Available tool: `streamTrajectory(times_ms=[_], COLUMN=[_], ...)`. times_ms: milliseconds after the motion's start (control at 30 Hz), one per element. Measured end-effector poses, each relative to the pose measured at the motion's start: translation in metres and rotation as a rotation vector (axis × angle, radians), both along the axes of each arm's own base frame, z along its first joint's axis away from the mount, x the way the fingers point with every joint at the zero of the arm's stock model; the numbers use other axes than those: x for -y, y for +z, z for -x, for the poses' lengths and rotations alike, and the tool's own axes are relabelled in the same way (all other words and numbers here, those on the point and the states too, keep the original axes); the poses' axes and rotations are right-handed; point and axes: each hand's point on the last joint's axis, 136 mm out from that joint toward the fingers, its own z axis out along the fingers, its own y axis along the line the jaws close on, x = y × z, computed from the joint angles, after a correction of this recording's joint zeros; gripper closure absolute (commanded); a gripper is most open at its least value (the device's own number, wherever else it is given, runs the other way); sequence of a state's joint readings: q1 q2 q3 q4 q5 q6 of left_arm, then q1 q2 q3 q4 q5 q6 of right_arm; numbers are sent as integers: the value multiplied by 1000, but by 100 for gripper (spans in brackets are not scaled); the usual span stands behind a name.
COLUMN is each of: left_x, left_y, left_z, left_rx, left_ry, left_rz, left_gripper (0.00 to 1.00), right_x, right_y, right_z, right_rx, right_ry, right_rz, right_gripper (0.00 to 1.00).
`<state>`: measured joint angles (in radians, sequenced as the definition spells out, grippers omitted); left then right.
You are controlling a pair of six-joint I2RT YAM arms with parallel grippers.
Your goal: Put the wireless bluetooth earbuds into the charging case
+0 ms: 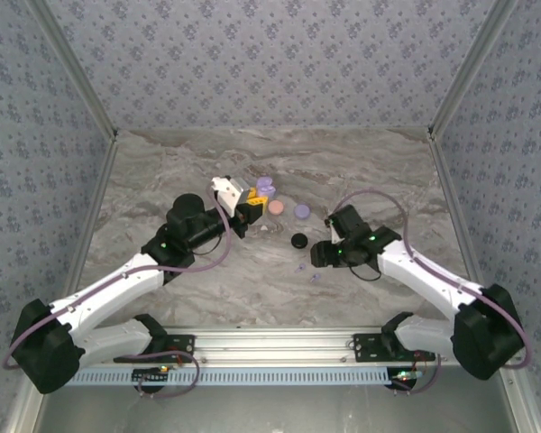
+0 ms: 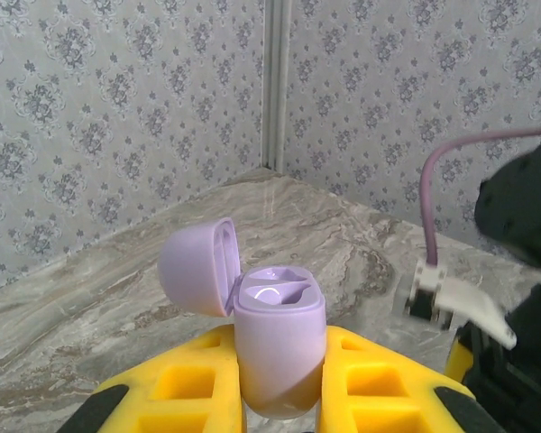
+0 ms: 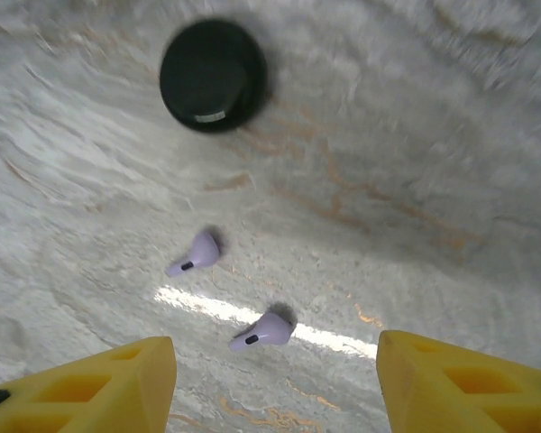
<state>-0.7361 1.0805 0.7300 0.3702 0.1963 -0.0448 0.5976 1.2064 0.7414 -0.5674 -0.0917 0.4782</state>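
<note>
My left gripper (image 2: 279, 397) is shut on a lilac charging case (image 2: 278, 347), held upright between the yellow fingers (image 2: 185, 383). Its lid (image 2: 198, 266) is flipped open to the left and both wells look empty. From above, the left gripper (image 1: 248, 202) holds this case (image 1: 264, 186) up over the table's middle. Two lilac earbuds (image 3: 195, 253) (image 3: 264, 330) lie on the marble. My right gripper (image 3: 275, 379) hovers open just above them, the nearer bud lying ahead of the gap between its fingers. From above, the earbuds (image 1: 299, 268) (image 1: 315, 277) lie just left of the right gripper (image 1: 322, 255).
A black round case (image 3: 213, 75) lies shut beyond the earbuds, also visible from above (image 1: 298, 240). A pink round case (image 1: 276, 207) and a lilac round case (image 1: 301, 211) sit behind it. Patterned walls enclose the marble table (image 1: 162, 298).
</note>
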Motion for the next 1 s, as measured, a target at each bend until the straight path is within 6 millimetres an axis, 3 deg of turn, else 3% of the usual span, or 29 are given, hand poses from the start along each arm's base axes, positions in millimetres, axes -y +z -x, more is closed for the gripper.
streamTrajectory(times_ms=[300,800,1000], left_x=[1,2,2], left_y=[-3,-10,-11], left_z=[-1,-3,-3], left_rx=[-12,-29,-33], left_ry=[3,4,4], left_rz=[0,-15,-20], left_gripper=[97,97,97], right_x=[-10,-15,-16], right_y=[-35,-65,-65], right_z=[-1,6,8], right_rx=[-55,-123,-125], right_ry=[-35,-22,-15], right_rz=[78,139,167], right_gripper=[41,54,60])
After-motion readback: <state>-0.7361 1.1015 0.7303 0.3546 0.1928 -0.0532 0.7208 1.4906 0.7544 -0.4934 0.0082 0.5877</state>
